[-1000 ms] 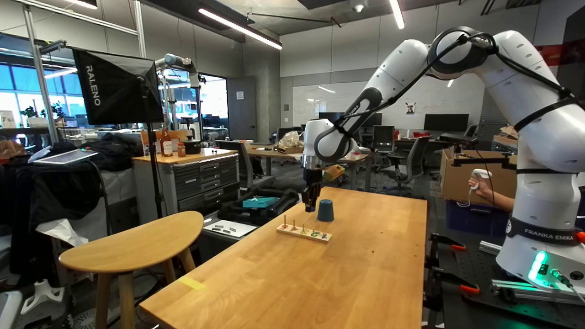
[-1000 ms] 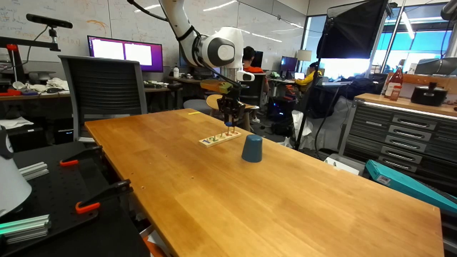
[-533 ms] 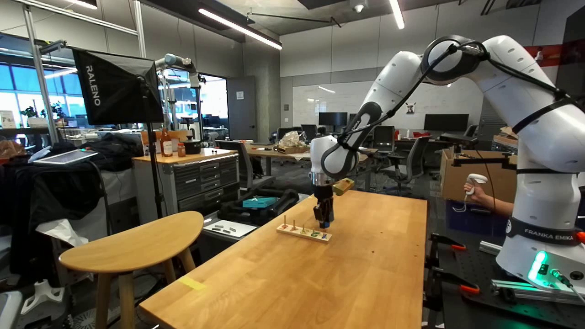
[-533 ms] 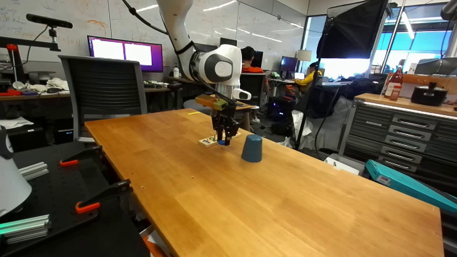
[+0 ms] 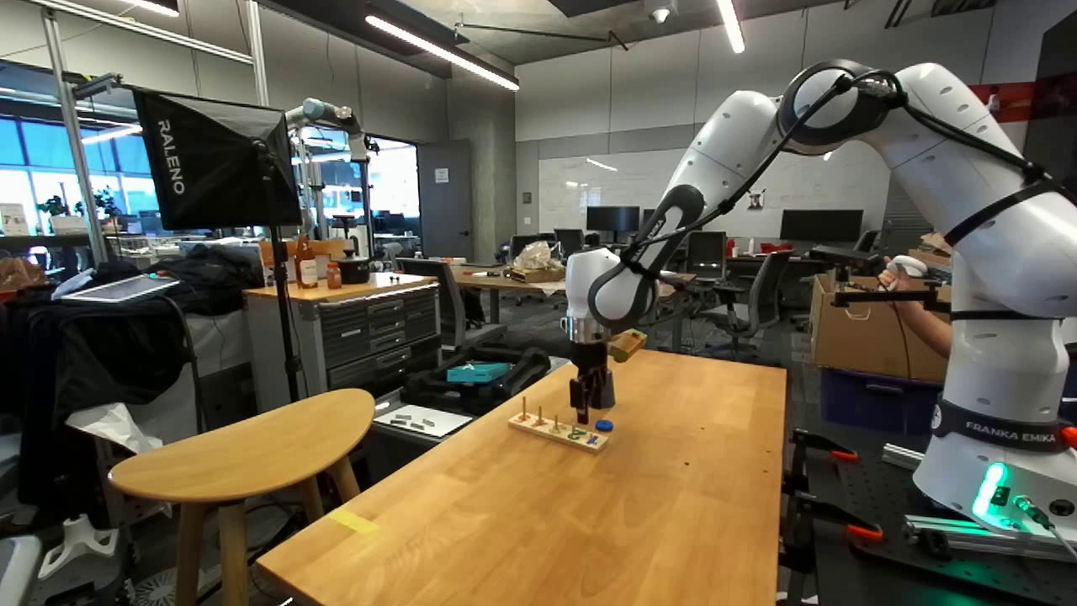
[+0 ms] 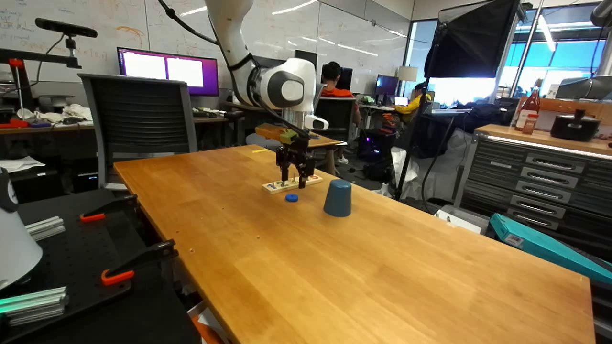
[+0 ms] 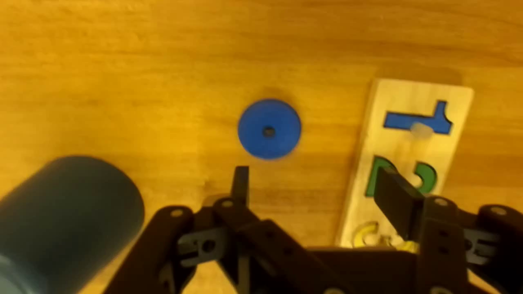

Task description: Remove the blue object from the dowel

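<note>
The blue object, a flat blue ring (image 7: 261, 118) with a small hole, lies on the tabletop beside the pale wooden board (image 7: 408, 94). Both exterior views show this ring (image 6: 291, 198) (image 5: 604, 426) off the board. Several thin upright dowels stand on the board; a bare dowel (image 7: 421, 130) rises from the blue numeral. My gripper (image 7: 314, 168) is open, its fingers wide apart with nothing between them. One finger (image 7: 398, 196) overlaps the board in the wrist view, the other the table. In an exterior view the gripper (image 6: 293, 184) hangs low over the board's edge, just behind the ring.
An upturned blue-grey cup (image 6: 338, 198) stands close to the gripper, on the side away from the board. In an exterior view the gripper mostly hides it. The wooden table (image 5: 673, 505) extends around these things, and its edge runs not far behind the board.
The gripper, earlier shut on the blue ring above the board, came down beside it and opened. The ring now lies free on the table. The board has shifted slightly.
</note>
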Robot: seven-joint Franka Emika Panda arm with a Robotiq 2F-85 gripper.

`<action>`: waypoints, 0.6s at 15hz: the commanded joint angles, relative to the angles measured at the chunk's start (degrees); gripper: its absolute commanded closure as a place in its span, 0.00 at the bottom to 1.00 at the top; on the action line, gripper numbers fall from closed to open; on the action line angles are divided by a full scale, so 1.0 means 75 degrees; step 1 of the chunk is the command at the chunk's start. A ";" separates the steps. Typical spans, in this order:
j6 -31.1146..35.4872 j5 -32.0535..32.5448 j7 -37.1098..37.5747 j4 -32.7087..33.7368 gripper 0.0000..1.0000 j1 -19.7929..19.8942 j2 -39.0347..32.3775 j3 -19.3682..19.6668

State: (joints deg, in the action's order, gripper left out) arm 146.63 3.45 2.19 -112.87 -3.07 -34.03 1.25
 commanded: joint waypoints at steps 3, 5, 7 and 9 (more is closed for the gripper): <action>-0.1176 0.0024 -0.0242 0.0154 0.00 -0.0134 0.1736 -0.0299; -0.1766 0.0026 -0.0314 0.0186 0.00 -0.0100 0.2193 -0.0329; -0.2343 0.0095 -0.0355 0.0153 0.00 -0.0079 0.2588 -0.0307; -0.2952 0.0125 -0.0424 0.0076 0.00 -0.0064 0.2931 -0.0316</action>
State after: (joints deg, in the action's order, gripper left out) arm 129.87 3.46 0.33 -110.91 -4.06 -16.14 -0.90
